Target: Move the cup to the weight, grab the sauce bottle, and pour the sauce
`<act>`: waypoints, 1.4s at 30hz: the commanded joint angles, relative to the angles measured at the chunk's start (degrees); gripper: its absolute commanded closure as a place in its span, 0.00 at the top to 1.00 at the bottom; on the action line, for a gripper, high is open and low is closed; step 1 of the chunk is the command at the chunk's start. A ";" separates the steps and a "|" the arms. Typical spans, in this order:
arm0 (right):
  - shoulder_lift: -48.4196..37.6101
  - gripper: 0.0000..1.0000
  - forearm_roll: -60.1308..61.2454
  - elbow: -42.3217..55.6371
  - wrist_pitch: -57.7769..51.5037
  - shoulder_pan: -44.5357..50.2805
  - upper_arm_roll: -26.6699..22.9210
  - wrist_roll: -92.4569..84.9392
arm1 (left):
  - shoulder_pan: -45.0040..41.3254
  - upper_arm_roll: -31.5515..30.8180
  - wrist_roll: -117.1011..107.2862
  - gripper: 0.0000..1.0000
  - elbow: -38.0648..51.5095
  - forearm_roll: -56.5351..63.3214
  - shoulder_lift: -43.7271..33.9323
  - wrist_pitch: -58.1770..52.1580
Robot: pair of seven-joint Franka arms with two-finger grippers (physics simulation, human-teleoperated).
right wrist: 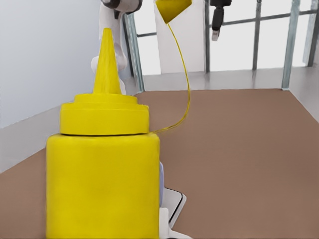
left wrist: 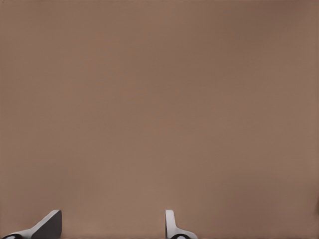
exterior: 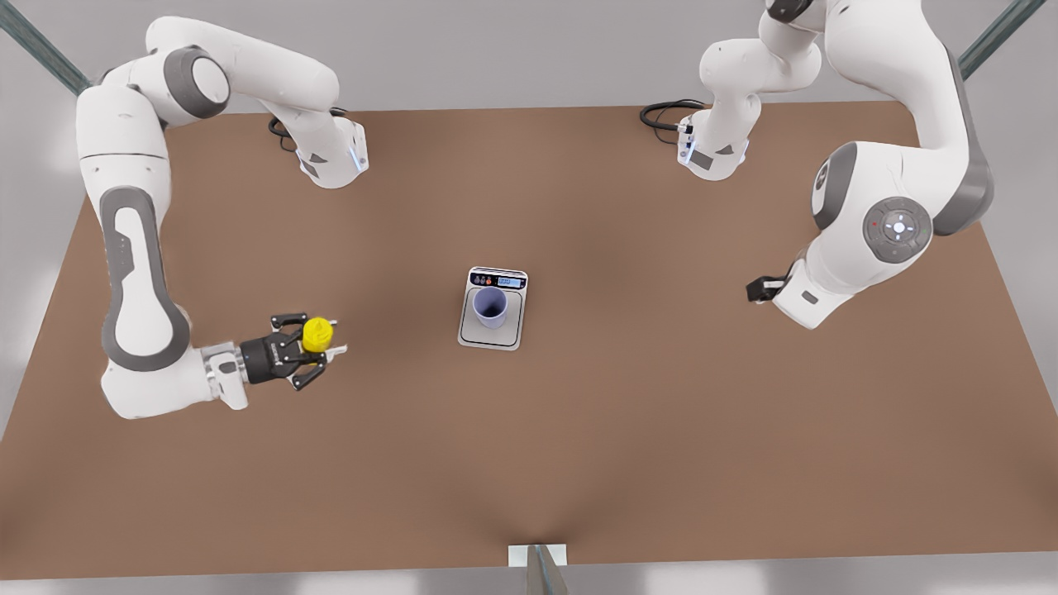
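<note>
**Front view.** The cup (exterior: 490, 307) stands upright on the platform of the weight (exterior: 493, 308), so the first step looks finished. The sauce bottle (exterior: 317, 334) is held well apart from the weight, toward the front view's left, above the table (exterior: 579, 446). The right gripper (exterior: 307, 347) is around the bottle. The left gripper (exterior: 764, 287) waits well apart from the weight, on the front view's right.

**Left wrist view.** The left gripper (left wrist: 109, 230) has its jaws apart with nothing between them, and below is only bare table (left wrist: 159, 99).

**Right wrist view.** The sauce bottle (right wrist: 102, 179) is very near and upright, with its nozzle pointing up. A yellow cap (right wrist: 172, 10) hangs on a thin tether (right wrist: 185, 84) beside the nozzle.

**Risks, as I judge them.**
- If the grip is loose or too low on the round body, the bottle may slip or turn while it is carried.
- A hard squeeze could press sauce out before the nozzle is over the cup.
- The cup is narrow and light, so a tilt begun too far from the weight would spill on the platform or the table.
- A low pass over the weight could knock the cup off.
- The loose cap may swing into the stream.
</note>
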 commanded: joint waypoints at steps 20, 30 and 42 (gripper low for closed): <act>22.88 0.44 2.35 0.73 -3.02 -1.58 -6.74 -23.19 | -1.78 -0.09 0.00 1.00 0.00 0.15 1.14 -0.53; 25.08 0.55 2.52 0.91 -2.50 -1.06 -8.23 -24.86 | -1.77 -0.09 -0.09 1.00 -0.09 0.06 1.67 -0.44; 24.99 1.00 2.17 1.08 -2.32 -1.58 -9.02 -24.16 | -1.78 -0.09 -0.09 1.00 -0.09 0.06 1.93 -0.26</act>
